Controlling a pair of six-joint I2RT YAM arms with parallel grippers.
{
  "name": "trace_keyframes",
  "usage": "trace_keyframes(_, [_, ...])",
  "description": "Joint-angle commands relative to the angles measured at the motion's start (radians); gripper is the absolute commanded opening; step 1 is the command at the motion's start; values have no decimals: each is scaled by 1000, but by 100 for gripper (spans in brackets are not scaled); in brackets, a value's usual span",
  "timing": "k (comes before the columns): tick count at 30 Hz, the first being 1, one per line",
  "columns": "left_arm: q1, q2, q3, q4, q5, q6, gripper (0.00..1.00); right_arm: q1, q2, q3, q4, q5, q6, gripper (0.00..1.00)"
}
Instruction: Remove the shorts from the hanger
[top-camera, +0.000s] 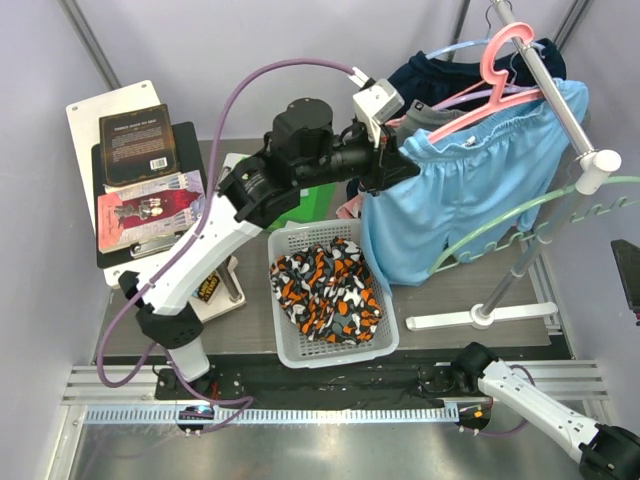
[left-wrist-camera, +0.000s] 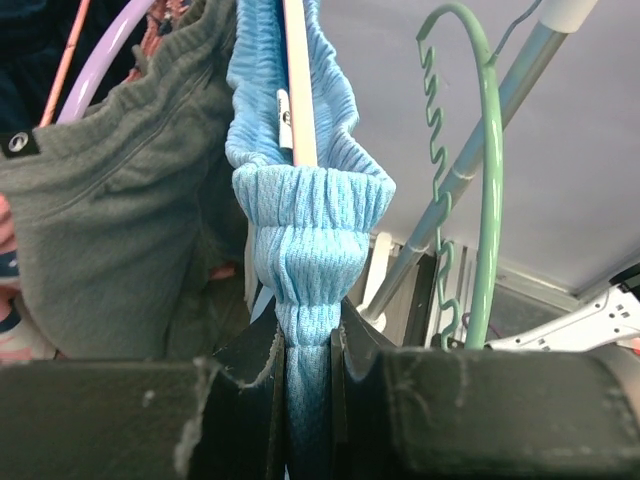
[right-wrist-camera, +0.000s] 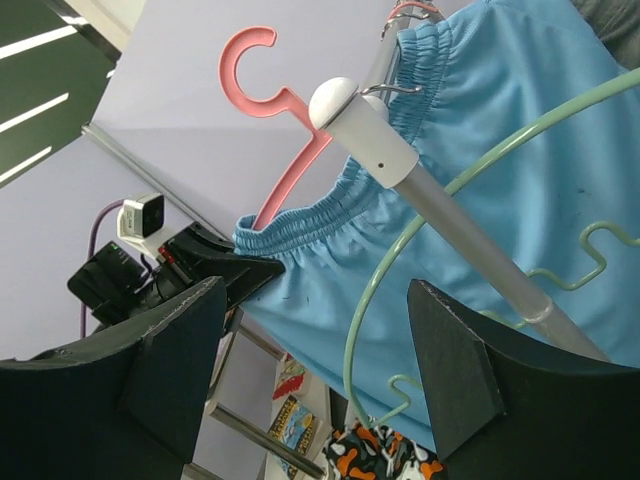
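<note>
The light blue shorts (top-camera: 470, 185) hang on a pink hanger (top-camera: 500, 75) whose hook is off the rail (top-camera: 555, 95). My left gripper (top-camera: 392, 165) is shut on their waistband corner; the left wrist view shows the bunched blue cloth (left-wrist-camera: 308, 270) pinched between the jaws. The blue shorts also show in the right wrist view (right-wrist-camera: 480, 200). The camouflage shorts (top-camera: 326, 288) lie in the white basket (top-camera: 335, 357). My right gripper (right-wrist-camera: 315, 370) is open and empty, high at the right, looking up at the rack.
Grey shorts (top-camera: 430, 115) and a dark navy garment (top-camera: 430, 72) hang behind on the same rail. An empty green hanger (top-camera: 520, 215) hangs in front. The rack's stand (top-camera: 480, 315) is right of the basket. Books (top-camera: 145, 170) lie at the left.
</note>
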Motion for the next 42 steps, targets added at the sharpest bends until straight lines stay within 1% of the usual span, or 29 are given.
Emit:
trace_keyframes(1, [7, -142, 0, 38, -58, 64, 0, 7, 62, -6, 53, -50, -40, 79])
trace_keyframes(8, [15, -306, -80, -67, -167, 110, 0, 7, 120, -51, 124, -166, -65, 79])
trace_keyframes(11, [16, -384, -126, -103, -201, 121, 0, 5, 179, -57, 145, -269, -74, 78])
trace_keyframes(12, [16, -407, -173, -107, -210, 126, 0, 3, 200, -57, 157, -303, -77, 77])
trace_keyframes(13, [16, -427, -198, -110, -225, 127, 0, 3, 218, -52, 165, -371, -77, 77])
trace_keyframes(14, [15, -465, -242, -117, -235, 127, 0, 2, 263, -48, 173, -401, -76, 78])
trace_keyframes(16, [15, -490, -262, -140, -239, 117, 0, -7, 303, -39, 202, -483, -56, 79])
trace_keyframes(22, [16, -517, -270, -243, -206, 44, 0, -9, 449, -28, 305, -628, 10, 82])
trace_keyframes(25, [16, -528, -284, -268, -193, 26, 0, -7, 498, -23, 331, -643, 29, 83])
trace_keyframes(27, [16, -530, -281, -292, -195, 27, 0, -9, 505, -42, 384, -637, 35, 84])
trace_keyframes(31, [16, -516, -252, -413, -193, 47, 0, -9, 562, -29, 392, -619, 7, 86])
trace_keyframes(34, [16, -504, -221, -479, -158, 40, 0, -7, 610, 1, 360, -587, -11, 86])
trace_keyframes(37, [16, -508, -230, -511, -123, 14, 0, -7, 653, 41, 300, -565, -52, 87])
trace_keyframes(38, [16, -508, -233, -516, -117, 6, 0, -7, 659, 55, 276, -565, -62, 87])
trace_keyframes(39, [16, -510, -238, -519, -102, -2, 0, -9, 663, 60, 267, -514, -75, 87])
trace_keyframes(42, [16, -516, -244, -502, -86, -23, 0, -7, 676, 60, 236, -478, -97, 88])
